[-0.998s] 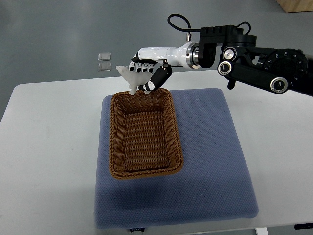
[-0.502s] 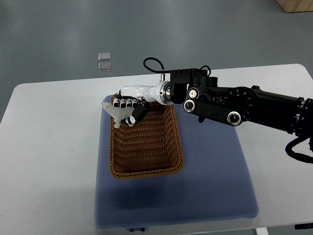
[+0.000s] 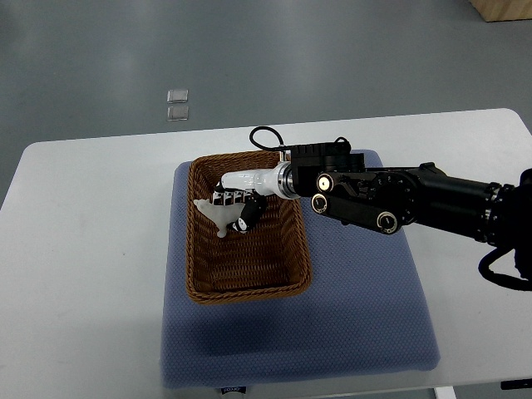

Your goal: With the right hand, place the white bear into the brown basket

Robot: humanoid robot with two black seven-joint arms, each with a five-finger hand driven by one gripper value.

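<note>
1. A white tabletop is seen from steeply above, with grey floor beyond its far edge.
2. A blue-grey cushion pad lies on the middle of the tabletop.
3. A brown wicker basket, rectangular and open-topped, sits on the left part of the pad with its long sides running away from the viewer.
4. The robot's right arm, black with round joints and a looped black cable, reaches in from the right edge of the picture and crosses over the basket's right rim.
5. The arm ends in a white wrist and the right hand, which sits inside the far half of the basket.
6. The hand's fingers are curled and clamped on a small white bear.
7. The bear is within the basket's walls, near the far left corner; whether it touches the basket floor cannot be told.
8. Two small pale squares lie on the floor past the tabletop, well apart from everything else.
</note>
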